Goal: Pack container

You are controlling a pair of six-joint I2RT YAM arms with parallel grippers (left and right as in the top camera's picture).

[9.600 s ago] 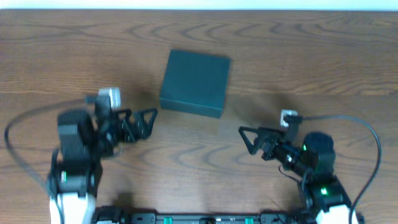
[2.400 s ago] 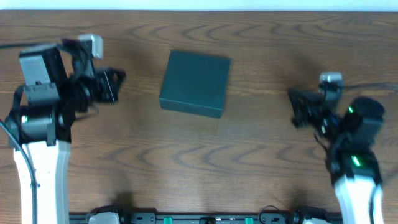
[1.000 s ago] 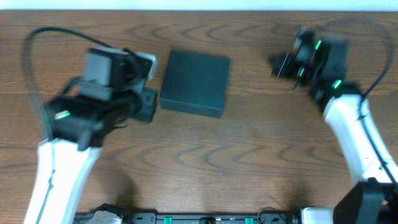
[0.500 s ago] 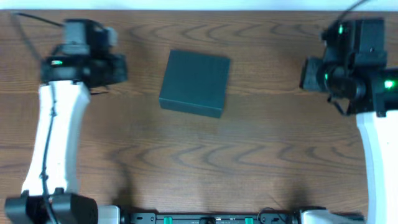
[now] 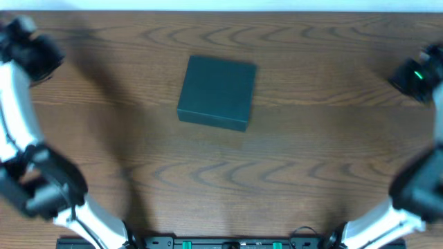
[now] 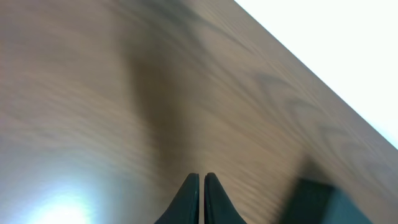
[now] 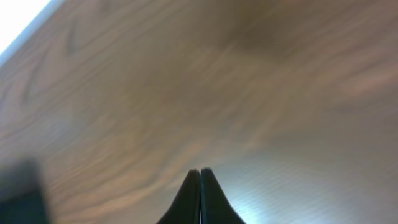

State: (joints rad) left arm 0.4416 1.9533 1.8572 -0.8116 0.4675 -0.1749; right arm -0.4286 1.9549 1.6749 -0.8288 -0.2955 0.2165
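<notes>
The container [image 5: 217,92], a flat dark teal-green box with its lid on, lies on the wooden table a little behind the middle. My left arm [image 5: 29,52] is raised at the far left edge and my right arm [image 5: 417,72] at the far right edge, both blurred and well away from the box. In the left wrist view my left gripper [image 6: 201,177] is shut with nothing in it, and a corner of the container [image 6: 323,202] shows at the lower right. My right gripper [image 7: 200,170] is shut and holds nothing, with the container [image 7: 18,200] a dark blur at the lower left.
The brown wooden table [image 5: 221,173] ends at its far side in a white strip [image 5: 221,5]. A black base rail [image 5: 221,243] runs along the near edge. Nothing else lies on the wood.
Both arms have swung outward and up, from beside the container to the far left and far right edges of the view. The container has not moved. Both grippers stay shut.
</notes>
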